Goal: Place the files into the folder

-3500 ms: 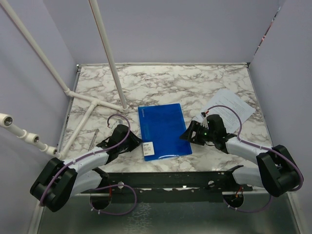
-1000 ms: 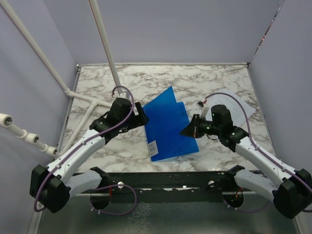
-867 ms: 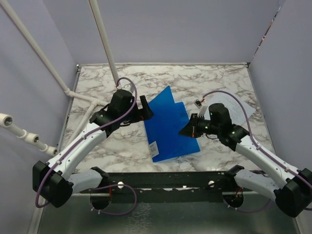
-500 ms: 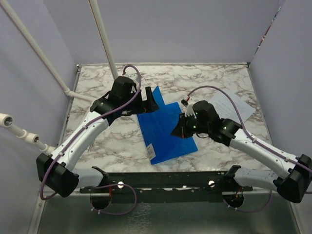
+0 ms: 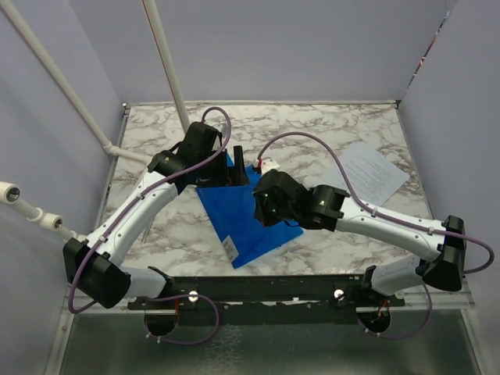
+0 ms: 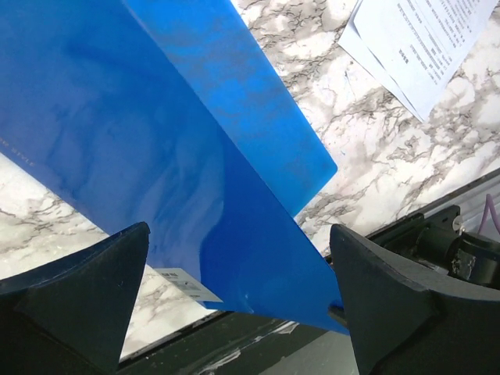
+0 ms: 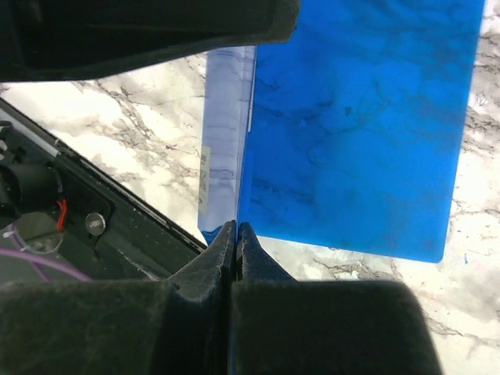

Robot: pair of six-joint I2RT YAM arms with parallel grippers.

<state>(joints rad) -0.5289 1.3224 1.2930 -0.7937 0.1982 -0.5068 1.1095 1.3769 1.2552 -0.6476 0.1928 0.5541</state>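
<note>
Pinching the thin edge of the folder cover, the right gripper has its jaws closed flat on it and holds it raised off the table. It looks a slim bite to me; that glossy plastic could slide out and the cover would flop shut. The left gripper stands wide open, holding nothing, a finger on each side of the lifted cover near its far edge. If it bumps the sheet, the whole folder may skate. The files lie well apart at the right, untouched.
</note>
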